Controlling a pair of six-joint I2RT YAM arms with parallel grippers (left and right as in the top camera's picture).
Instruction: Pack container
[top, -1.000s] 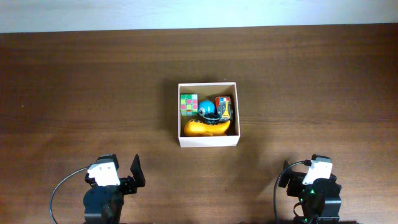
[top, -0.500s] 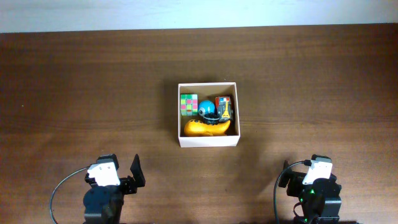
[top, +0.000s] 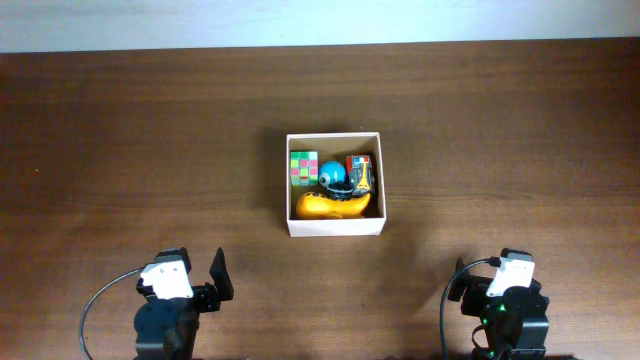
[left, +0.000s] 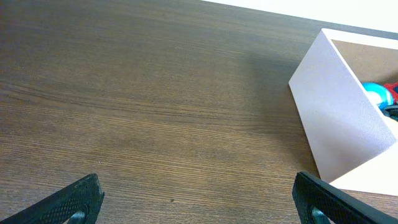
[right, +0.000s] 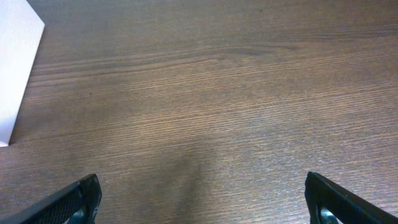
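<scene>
The container (top: 334, 226) is a square white-walled box at the table's middle. It holds a green and pink puzzle cube (top: 303, 167), a blue round toy (top: 333, 173), a red and dark toy (top: 360, 172) and an orange toy (top: 334, 205). Its white wall shows in the left wrist view (left: 339, 124) and its corner in the right wrist view (right: 15, 68). My left gripper (left: 199, 202) is open and empty near the front edge, left of the box. My right gripper (right: 205, 202) is open and empty at the front right.
The dark wooden table (top: 140, 150) runs to a pale wall strip along the far edge (top: 300, 20). Both arm bases sit at the front edge, the left one (top: 170, 310) and the right one (top: 508, 310).
</scene>
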